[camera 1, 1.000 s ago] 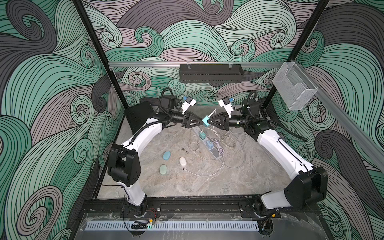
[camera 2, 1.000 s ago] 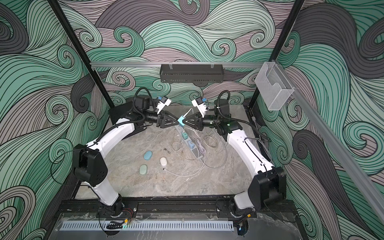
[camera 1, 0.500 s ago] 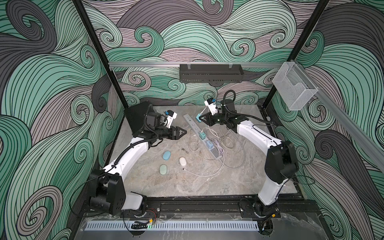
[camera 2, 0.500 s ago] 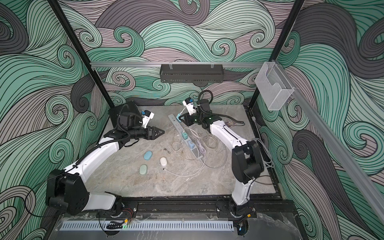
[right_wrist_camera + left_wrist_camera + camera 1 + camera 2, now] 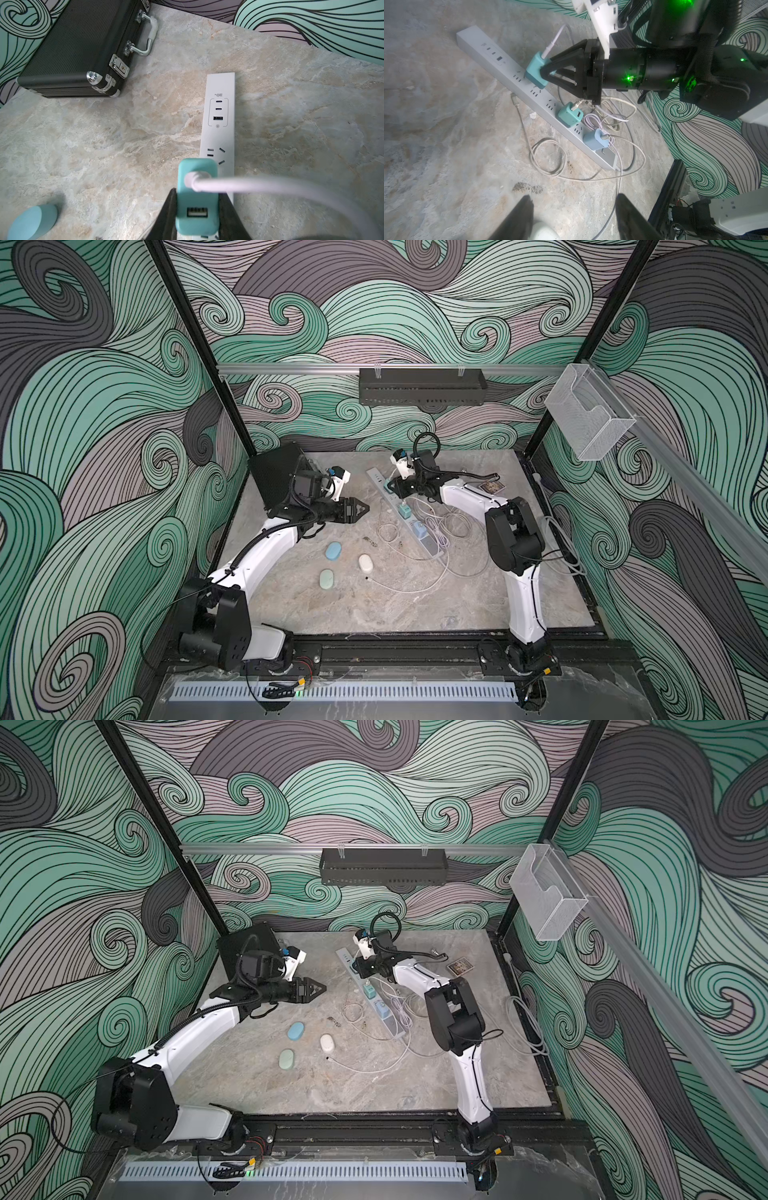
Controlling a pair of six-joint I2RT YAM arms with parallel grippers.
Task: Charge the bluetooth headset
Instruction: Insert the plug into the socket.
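Three oval bluetooth headset cases lie on the marble table: blue (image 5: 333, 551), white (image 5: 365, 563) and green (image 5: 326, 578). A grey power strip (image 5: 376, 477) runs diagonally behind them. My right gripper (image 5: 197, 194) is shut on a teal charger (image 5: 195, 168) held just above the strip (image 5: 220, 87), with a lilac cable (image 5: 270, 185) plugged into its top. My left gripper (image 5: 573, 199) hangs open over bare table with nothing between its fingers; the white case (image 5: 544, 231) shows just beside one finger. In both top views it (image 5: 320, 988) points toward the strip from the left.
A second teal charger (image 5: 403, 512) and a blue charger (image 5: 419, 529) sit further down the strip amid loose white cables (image 5: 415, 585). A black case (image 5: 276, 472) stands at the back left. A small card (image 5: 491, 487) lies back right, a grey cable coil (image 5: 561, 539) by the right edge.
A second ago both grippers met in mid-air around the teal charger. The left gripper has since drawn back to the left, and the right has carried the charger down to just above the strip.
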